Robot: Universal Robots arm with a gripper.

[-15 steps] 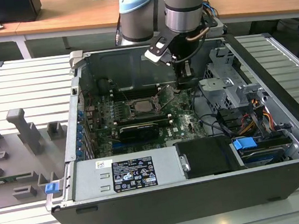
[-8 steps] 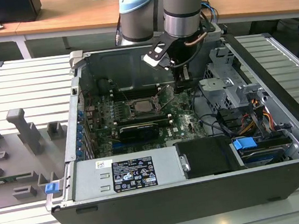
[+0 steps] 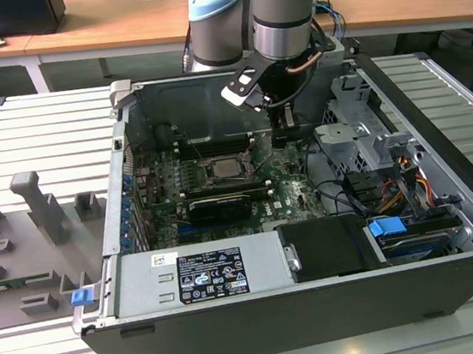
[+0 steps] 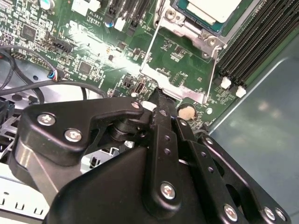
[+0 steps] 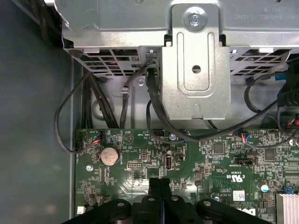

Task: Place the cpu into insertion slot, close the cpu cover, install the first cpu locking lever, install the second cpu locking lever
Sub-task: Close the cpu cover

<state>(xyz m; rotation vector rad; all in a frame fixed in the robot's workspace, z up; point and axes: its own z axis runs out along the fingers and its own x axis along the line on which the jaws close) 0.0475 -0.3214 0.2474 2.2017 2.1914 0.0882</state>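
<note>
Holding nothing, case (image 3: 324, 326) rests on ribbed table (image 3: 33, 133).

- The case (image 3: 280, 320) lies open on top, so the motherboard (image 3: 294, 189) around the cpu (image 3: 222, 168) can be reached from straight above.
- At the cpu's 3 o'clock in the exterior view, the gripper (image 3: 282, 137), fingers pressed together, hangs low in the narrow strip before the silver drive cage (image 3: 355, 123).
- That cage and loose black cables (image 3: 337, 189) crowd 3 to 4 o'clock.
- At 6 o'clock a black expansion card (image 3: 219, 207) stands just beside the cpu, with the power supply (image 3: 201, 272) beyond it.
- In the second wrist view, thin lever wires (image 4: 150, 46) lie between gripper and cpu, and memory slots (image 4: 252, 42) run alongside.
</note>
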